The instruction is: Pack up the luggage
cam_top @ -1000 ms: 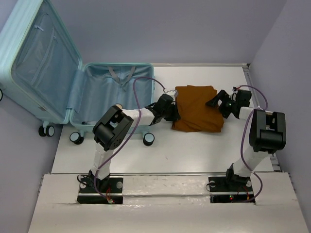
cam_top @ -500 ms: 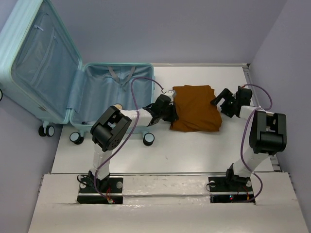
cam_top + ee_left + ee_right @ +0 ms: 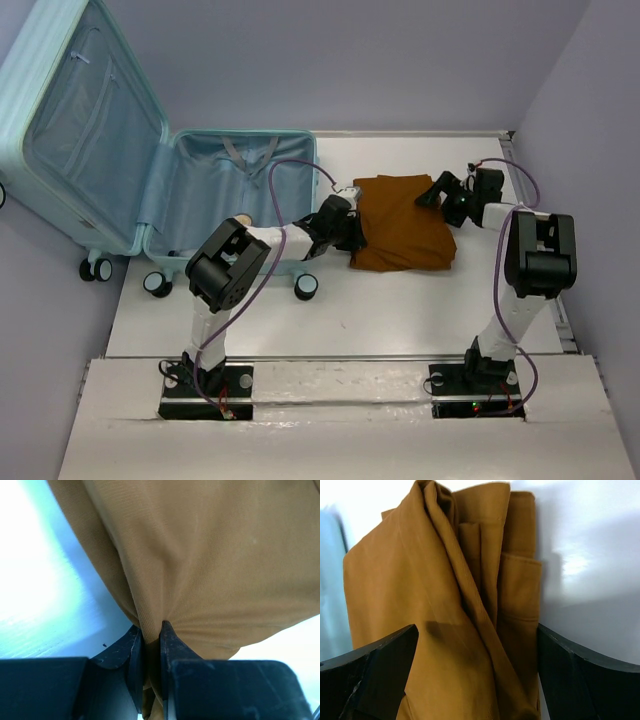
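**Open suitcase at the left, brown cloth gripped beside it**

The luggage (image 3: 95,130) lies open at the far left of the white surface (image 3: 400,310). One half rests flat with its blue lining facing up. The other half stands tilted up and back toward the left, reaching past the surface's edge. Small caster wheels (image 3: 306,288) show along the near side of the flat half.

Just to the right of the suitcase, a folded brown cloth (image 3: 405,225) lies on the surface, outside the case. Its left edge is close to the suitcase's right wall.

The left pincer (image 3: 352,226) reaches in at that left edge, between the case and the cloth. In the left wrist view, the left pincer (image 3: 151,635) is closed tight on a pinched fold of the cloth (image 3: 215,555). The fabric gathers into creases where the two dark fingers (image 3: 134,655) meet it.

The right pincer (image 3: 436,193) sits at the cloth's far right corner. In the right wrist view, the right pincer (image 3: 476,627) stands wide apart. One finger (image 3: 375,675) is on each side of the stacked folded layers of the cloth (image 3: 420,580). From this view I cannot tell whether either finger touches the fabric. The layered edge of the cloth faces the camera, with white surface behind it.
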Controlling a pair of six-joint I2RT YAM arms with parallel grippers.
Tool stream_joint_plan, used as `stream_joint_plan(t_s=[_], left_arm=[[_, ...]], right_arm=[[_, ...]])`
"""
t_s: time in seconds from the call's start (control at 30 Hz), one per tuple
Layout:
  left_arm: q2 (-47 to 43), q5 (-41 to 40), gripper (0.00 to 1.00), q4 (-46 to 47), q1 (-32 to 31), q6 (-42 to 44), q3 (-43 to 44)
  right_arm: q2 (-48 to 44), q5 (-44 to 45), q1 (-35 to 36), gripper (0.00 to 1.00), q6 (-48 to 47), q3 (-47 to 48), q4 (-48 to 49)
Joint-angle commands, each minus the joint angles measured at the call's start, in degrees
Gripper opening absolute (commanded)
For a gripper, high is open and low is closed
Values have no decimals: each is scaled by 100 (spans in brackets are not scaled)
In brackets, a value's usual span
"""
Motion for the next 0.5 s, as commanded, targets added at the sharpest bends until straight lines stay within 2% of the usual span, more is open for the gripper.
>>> stream_joint_plan(t_s=[0.0,0.13,0.17,0.2,0.23,0.33,0.37,0.43,0.47], left_arm=[[-48,-101,6,-724,29,347,-275],[-66,-75,6,-715,29,356,-258],[-74,-58,6,-715,29,347,-258],[-74,-49,6,-706,29,347,-249],[-74,-49,6,-697,20,355,-249],[-48,-23,6,-697,29,356,-223],[-39,-5,6,-697,29,338,-223],[-39,21,6,-688,29,320,-205],[-48,21,6,-688,29,303,-197]], right_arm=[[379,-620,232,100,215,-232,-42],[633,-1198,294,100,549,-293,256],[695,-1296,372,98,602,-320,336],[791,-1427,425,91,681,-346,424],[792,-1464,478,91,725,-373,494],[941,-1753,662,63,927,-460,871],[915,-1815,663,50,1015,-574,1212],[828,-1981,663,38,1304,-706,1583],[679,-2009,663,27,1367,-768,1889]])
